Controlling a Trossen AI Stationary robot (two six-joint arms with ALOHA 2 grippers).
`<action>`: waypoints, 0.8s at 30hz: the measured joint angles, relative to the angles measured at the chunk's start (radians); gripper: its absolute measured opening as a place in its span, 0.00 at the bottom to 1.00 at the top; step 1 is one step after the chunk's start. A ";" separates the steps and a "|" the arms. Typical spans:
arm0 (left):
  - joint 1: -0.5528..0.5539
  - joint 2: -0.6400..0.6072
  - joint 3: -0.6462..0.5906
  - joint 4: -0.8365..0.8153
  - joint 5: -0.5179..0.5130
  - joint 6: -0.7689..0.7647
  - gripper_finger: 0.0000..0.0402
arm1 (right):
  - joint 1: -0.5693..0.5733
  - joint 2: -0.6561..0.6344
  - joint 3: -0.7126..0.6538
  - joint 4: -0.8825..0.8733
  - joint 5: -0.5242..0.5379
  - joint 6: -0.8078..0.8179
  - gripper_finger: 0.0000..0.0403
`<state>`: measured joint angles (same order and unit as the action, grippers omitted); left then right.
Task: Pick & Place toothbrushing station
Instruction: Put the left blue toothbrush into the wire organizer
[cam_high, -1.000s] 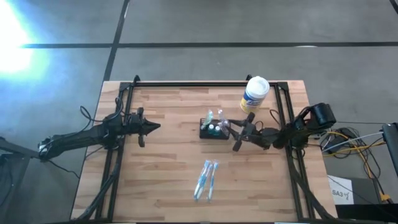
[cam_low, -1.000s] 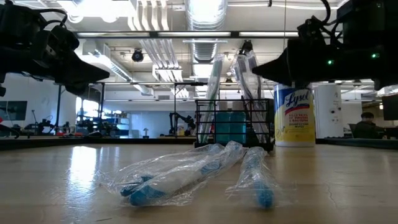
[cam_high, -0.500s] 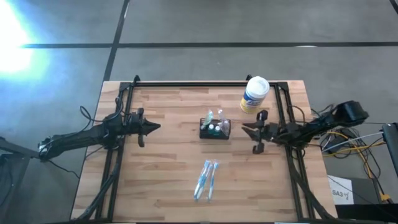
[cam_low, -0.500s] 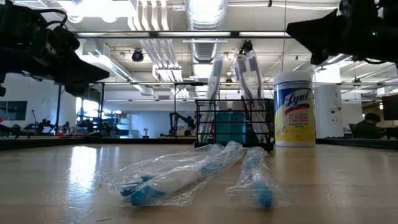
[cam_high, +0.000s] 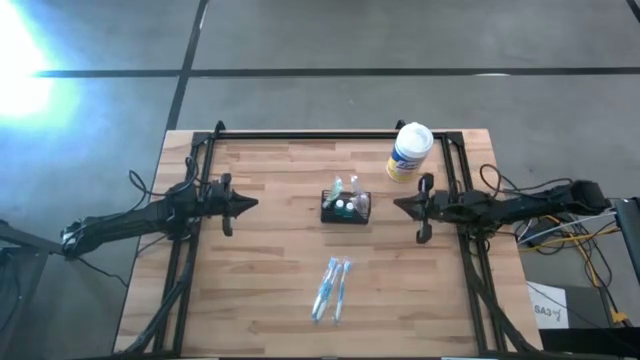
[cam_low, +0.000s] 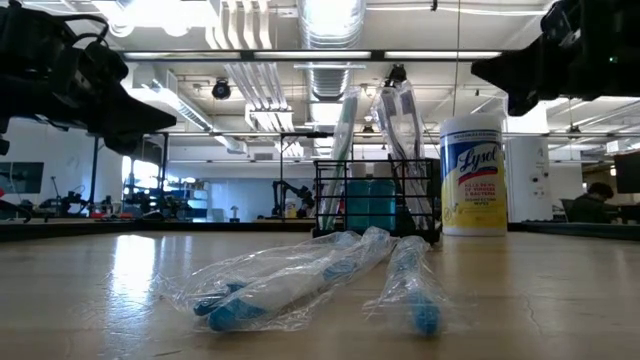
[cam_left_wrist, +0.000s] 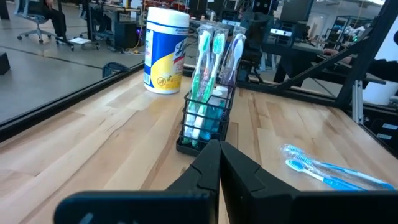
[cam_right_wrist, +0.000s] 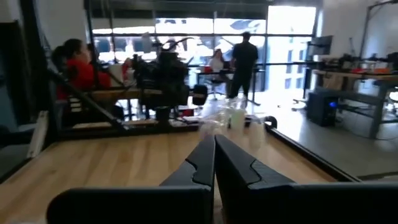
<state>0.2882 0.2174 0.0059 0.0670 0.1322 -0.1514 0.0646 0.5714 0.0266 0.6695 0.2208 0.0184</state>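
Nearest the table's (cam_high: 270, 290) front edge lie wrapped toothbrushes (cam_high: 331, 289), a small bundle in clear plastic with blue ends, flat on the wood and a little right of the middle. Beyond them, near the centre of the table, stands the black wire caddy (cam_high: 345, 207), upright, with more wrapped brushes standing in its compartments and something teal low inside. My left claw (cam_high: 249, 203) hangs over the left side of the table, level with the caddy but well apart from it, fingers pressed together on nothing. My right claw (cam_high: 401, 205) hangs over the right side, just beyond the caddy's right end and not touching it, also pinched together and empty. Farthest back, near the rear right corner, stands a white wipes canister (cam_high: 408, 152) with a yellow label.
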 joint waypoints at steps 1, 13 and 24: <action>0.000 0.001 0.000 -0.004 0.000 0.001 0.02 | -0.004 -0.028 -0.003 -0.026 -0.021 0.000 0.02; 0.000 0.002 0.000 -0.029 0.004 -0.024 0.02 | -0.056 -0.277 -0.018 -0.327 -0.118 0.016 0.02; -0.014 0.011 0.017 0.045 0.099 -0.177 0.02 | -0.056 -0.289 -0.018 -0.377 -0.117 0.034 0.02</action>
<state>0.2741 0.2284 0.0225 0.1116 0.2310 -0.3287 0.0082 0.2829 0.0090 0.2924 0.1040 0.0528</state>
